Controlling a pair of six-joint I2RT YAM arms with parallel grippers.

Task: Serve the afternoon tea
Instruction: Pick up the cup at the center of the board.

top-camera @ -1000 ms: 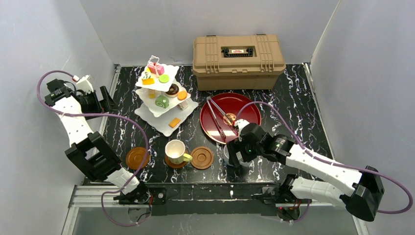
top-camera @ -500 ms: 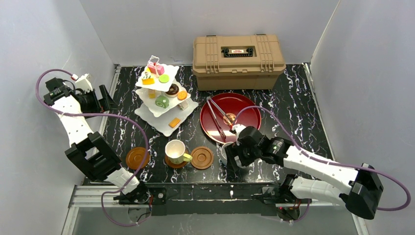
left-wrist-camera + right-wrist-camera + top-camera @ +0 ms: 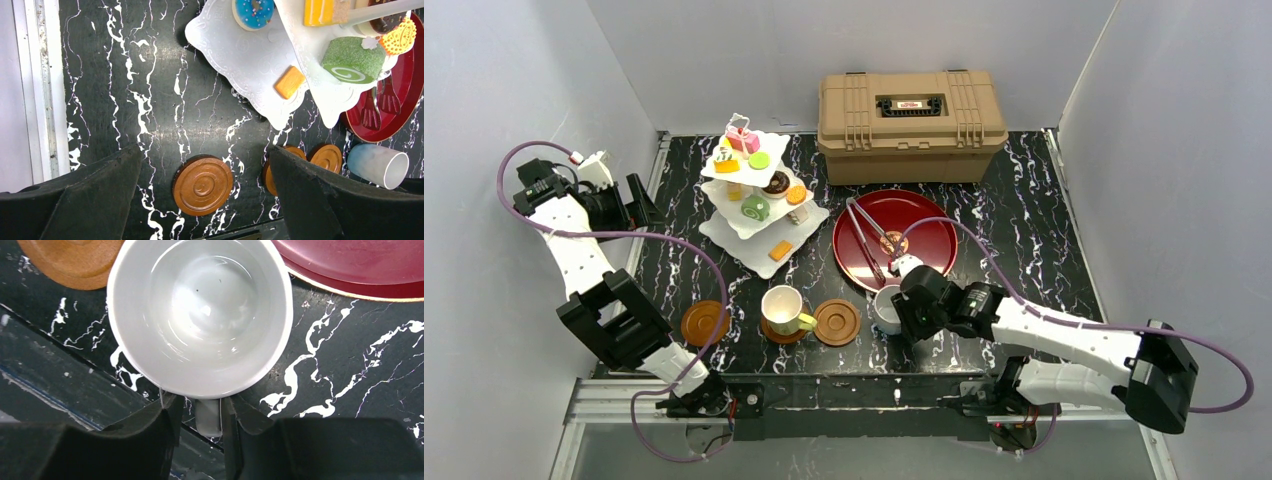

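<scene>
Moving down since a second ago, the right tool (image 3: 201, 410) is narrowing its jaws around the handle of the white mug (image 3: 200, 315), which is pointing straight at it; whether they are clamping yet I cannot tell. The mug is standing on the counter (image 3: 1024, 210), just right of the bare coaster (image 3: 837, 322). The left tool (image 3: 205, 150) is hanging wide open, empty, well apart.

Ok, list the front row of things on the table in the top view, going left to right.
brown round wooden coaster → cream-yellow mug → second brown round coaster → white mug
</scene>
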